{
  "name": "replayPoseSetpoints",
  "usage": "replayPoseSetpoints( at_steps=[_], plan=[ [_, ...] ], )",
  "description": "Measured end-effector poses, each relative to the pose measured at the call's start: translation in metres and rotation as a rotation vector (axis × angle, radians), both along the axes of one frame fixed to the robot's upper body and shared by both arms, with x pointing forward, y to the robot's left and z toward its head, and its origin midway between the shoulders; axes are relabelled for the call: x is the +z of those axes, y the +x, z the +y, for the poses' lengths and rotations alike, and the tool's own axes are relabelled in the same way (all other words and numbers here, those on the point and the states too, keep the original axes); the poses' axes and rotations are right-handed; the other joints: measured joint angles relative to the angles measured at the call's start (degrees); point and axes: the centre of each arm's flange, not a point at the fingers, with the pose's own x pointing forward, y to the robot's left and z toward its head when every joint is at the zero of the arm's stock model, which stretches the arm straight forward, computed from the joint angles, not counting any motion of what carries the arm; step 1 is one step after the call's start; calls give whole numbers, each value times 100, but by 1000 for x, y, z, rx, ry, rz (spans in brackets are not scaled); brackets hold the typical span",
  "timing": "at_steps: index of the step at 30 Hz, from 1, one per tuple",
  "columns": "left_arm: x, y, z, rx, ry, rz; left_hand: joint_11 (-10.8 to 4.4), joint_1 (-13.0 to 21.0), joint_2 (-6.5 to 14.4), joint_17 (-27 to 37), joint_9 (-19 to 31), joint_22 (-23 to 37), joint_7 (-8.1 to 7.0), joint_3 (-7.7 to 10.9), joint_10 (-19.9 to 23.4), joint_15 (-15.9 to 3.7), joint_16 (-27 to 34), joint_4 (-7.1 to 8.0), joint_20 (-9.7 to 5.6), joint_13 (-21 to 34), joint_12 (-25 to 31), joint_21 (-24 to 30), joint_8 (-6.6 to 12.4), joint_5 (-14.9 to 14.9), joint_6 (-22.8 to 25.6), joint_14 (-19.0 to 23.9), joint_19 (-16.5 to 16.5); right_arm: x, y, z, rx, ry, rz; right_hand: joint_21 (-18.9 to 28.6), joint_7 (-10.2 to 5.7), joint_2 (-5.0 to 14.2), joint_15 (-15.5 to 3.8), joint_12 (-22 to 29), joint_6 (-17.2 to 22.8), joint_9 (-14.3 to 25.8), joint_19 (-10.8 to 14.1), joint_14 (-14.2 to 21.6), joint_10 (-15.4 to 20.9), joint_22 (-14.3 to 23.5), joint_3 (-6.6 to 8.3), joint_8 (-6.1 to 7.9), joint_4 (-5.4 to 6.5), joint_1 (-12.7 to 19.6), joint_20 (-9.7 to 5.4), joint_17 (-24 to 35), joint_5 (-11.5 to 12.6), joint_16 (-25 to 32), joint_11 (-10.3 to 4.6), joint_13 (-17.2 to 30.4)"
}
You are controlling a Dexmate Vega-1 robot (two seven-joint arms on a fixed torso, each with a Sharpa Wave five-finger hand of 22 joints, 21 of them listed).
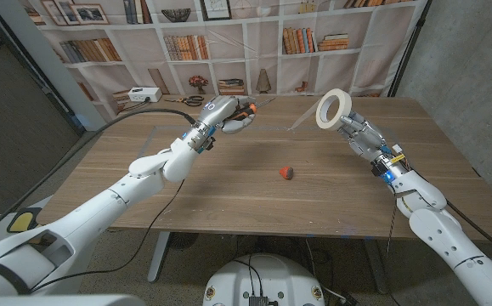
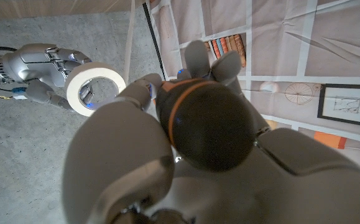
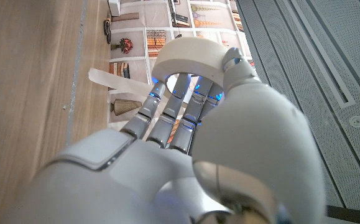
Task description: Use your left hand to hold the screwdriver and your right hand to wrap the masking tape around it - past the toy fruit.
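While the left hand [image 1: 222, 114] clamps its fingers [image 2: 226, 65] on the screwdriver [image 1: 244, 109] above the surface's [image 1: 229, 195] far edge, the right hand [image 1: 360, 136] grips the masking tape [image 1: 333, 109] aloft near the far right corner, with the toy fruit [image 1: 287, 173] lying mid-surface.

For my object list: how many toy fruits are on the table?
1. A single red toy fruit lies on the wooden table, near its middle, between the two arms. No other is visible.

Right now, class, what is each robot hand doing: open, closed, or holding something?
Left hand: closed around the screwdriver, held above the table.
Right hand: holding the masking tape roll, raised above the table.
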Motion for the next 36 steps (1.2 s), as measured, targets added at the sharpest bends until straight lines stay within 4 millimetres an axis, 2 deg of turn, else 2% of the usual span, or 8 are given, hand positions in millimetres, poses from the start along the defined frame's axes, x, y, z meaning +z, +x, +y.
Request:
replayPoseSetpoints(
  at_steps=[9,17,20,36],
  plan=[
    [1,3,-6,-11,35,85,10,-1,-1,54,17,37,0,25,-10,0,47,-25,0,35,0,6,-1,0,0,0,0,16,3,3,-13,-18,-32,44,2,0,11,1,-21,1,-21,11,0,0,25,0,-25,0,-20,48,-4,-17,0,0],
    [10,9,-15,-16,66,127,-2,-10,-9,75,17,58,0,25,4,0,47,-25,0,8,0,6,-4,40,0,0,0,27,3,6,-15,-38,-62,76,2,0,20,6,-21,1,-21,20,0,0,24,0,-24,0,-20,78,-20,-43,0,0],
    [9,15,-21,-27,101,167,-10,-93,-2,63,17,58,0,25,15,0,47,-25,0,9,-1,6,-5,41,0,0,0,38,-1,11,-7,-55,-88,98,10,0,20,9,-31,2,-21,20,0,-3,25,1,-25,0,-20,101,-15,-59,0,0],
    [7,47,-46,-72,158,228,-2,-99,4,63,45,75,0,24,22,-1,45,-24,0,12,13,6,0,41,0,0,0,64,-18,22,-18,-123,-132,162,11,0,31,16,-51,12,-72,31,0,-19,49,2,-49,0,-11,180,2,-84,0,0]
  ],
)
